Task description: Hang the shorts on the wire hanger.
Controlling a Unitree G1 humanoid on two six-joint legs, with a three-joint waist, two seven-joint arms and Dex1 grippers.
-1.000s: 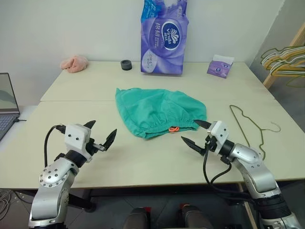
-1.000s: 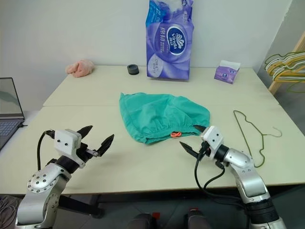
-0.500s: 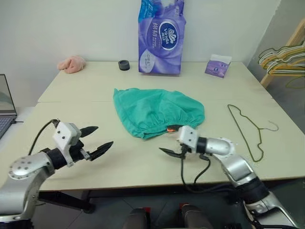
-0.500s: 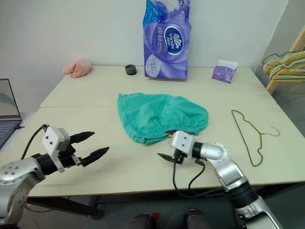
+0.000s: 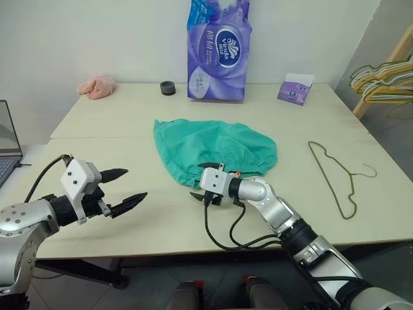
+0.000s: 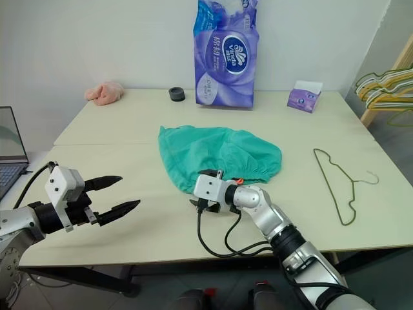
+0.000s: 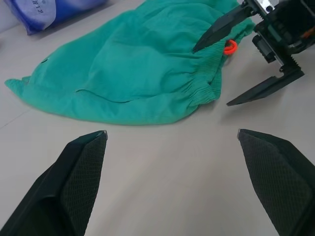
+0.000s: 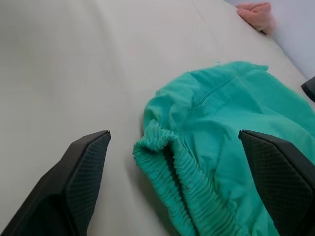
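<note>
The right gripper (image 6: pixel 201 189) sits at the near corner of the shorts (image 6: pixel 216 155), at about 6 o'clock of the cloth heap. Its two black fingers are spread wide: one rests over the gathered waistband, the other lies low over the bare table (image 6: pixel 168 232) just off the hem. In the right wrist view the waistband's end (image 8: pixel 162 147) lies between the fingers (image 8: pixel 81 172), not pinched; whether either finger actually touches the cloth cannot be told. It holds nothing.

The left gripper (image 5: pixel 119 187) hovers above the table at about 8 o'clock of the shorts, well apart from them, fingers wide apart and empty, pointing toward the cloth. Its wrist view looks across at the shorts and at the right gripper's black fingers (image 7: pixel 221 29) by the orange drawstring tab (image 7: pixel 229 47).

The shorts lie crumpled at mid-table, waistband toward the robot. The wire hanger (image 5: pixel 335 177) lies flat at 3 o'clock of the shorts, well apart, hook pointing to the table's right edge.

At 12 o'clock stands a purple tissue pack (image 5: pixel 217 48), its top cut off by the frame. A laptop (image 5: pixel 8 145) is cut by the left edge, and a bunch of hangers (image 5: pixel 381 74) by the right edge. The small label on the shorts cannot be made out.
</note>
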